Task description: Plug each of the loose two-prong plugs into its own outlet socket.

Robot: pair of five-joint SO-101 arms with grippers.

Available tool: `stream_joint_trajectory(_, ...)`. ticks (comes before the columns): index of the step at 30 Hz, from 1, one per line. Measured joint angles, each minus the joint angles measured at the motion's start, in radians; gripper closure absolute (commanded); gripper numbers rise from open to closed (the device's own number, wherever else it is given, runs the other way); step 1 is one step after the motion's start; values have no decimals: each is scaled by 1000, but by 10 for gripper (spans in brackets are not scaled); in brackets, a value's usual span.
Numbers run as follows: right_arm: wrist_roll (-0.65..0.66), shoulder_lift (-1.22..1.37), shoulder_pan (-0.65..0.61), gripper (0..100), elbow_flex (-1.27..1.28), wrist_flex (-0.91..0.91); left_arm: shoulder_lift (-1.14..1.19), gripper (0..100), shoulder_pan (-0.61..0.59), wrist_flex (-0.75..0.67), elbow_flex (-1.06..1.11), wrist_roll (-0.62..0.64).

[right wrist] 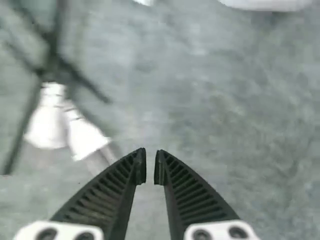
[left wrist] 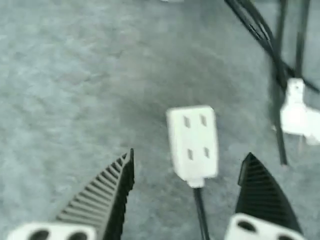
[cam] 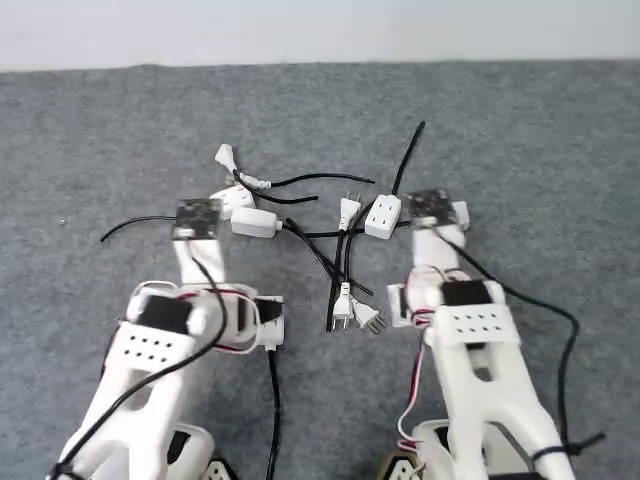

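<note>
A white outlet socket [left wrist: 192, 142] with two pairs of slots lies on the grey carpet between the fingers of my open left gripper [left wrist: 190, 155]; its black cord runs back toward the wrist. In the high view this socket [cam: 269, 323] sits beside the left arm. Two loose white plugs [cam: 355, 310] lie side by side mid-table. My right gripper [right wrist: 150, 165] is shut with nothing in it, low over the carpet beside those two plugs [right wrist: 62, 125]. Four more sockets [cam: 255, 222] [cam: 383, 215] and three plugs [cam: 348, 210] [cam: 225, 155] lie farther back.
Black cords [cam: 335, 260] cross and tangle in the middle between the arms. Grey carpet [cam: 540, 140] covers the table, with open room at the far back and along both outer sides.
</note>
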Motion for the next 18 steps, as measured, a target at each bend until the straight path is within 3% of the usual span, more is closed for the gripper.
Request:
stream_joint_trajectory(8,-141,32,-213,941,-38,-74,146,681,-175,-75,0,-8)
stream_joint_trajectory(13,-183,196,-232,943,-38,-199,284,681,-278,-167,-23,-5)
stream_joint_trajectory(18,-183,344,-269,940,-100,-235,416,681,-293,-183,-94,-8)
